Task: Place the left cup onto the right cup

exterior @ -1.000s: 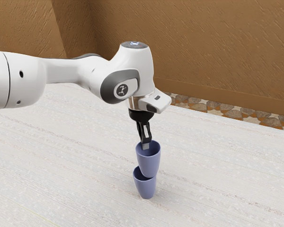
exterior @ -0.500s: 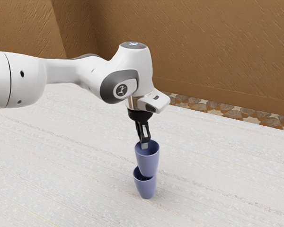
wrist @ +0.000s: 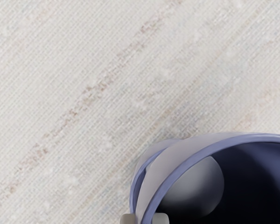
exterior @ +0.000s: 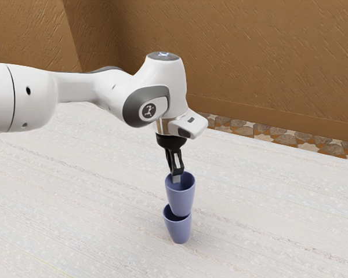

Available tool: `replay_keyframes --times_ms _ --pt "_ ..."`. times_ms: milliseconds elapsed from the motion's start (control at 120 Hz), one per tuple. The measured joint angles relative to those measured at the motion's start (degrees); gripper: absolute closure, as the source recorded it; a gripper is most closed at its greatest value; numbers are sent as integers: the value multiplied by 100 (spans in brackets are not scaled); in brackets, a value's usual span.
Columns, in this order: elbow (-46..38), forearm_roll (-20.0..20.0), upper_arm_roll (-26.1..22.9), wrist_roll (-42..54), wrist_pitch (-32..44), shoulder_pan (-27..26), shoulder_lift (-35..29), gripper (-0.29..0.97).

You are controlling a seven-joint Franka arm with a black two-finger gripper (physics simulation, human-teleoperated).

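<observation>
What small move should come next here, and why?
Probably keep the gripper closed and move it a little left in the exterior view, then down. It pinches the rim of the upper cup, which is still off-centre at the mouth of the lower cup on the table, so lining it up and lowering it still remain before letting go.

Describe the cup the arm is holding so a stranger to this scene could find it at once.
Start at the pale table and follow the white arm down to its black fingers. They pinch the rim of the upper cup, a blue-purple one. Unlike its twin, the lower cup standing on the table, it is off the surface, its base held over that cup's mouth, off to the right.
</observation>
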Motion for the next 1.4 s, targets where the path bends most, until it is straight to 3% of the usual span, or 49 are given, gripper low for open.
replay_keyframes --times_ms 1400 --pt "-247 -23 0 -25 158 0 -89 78"
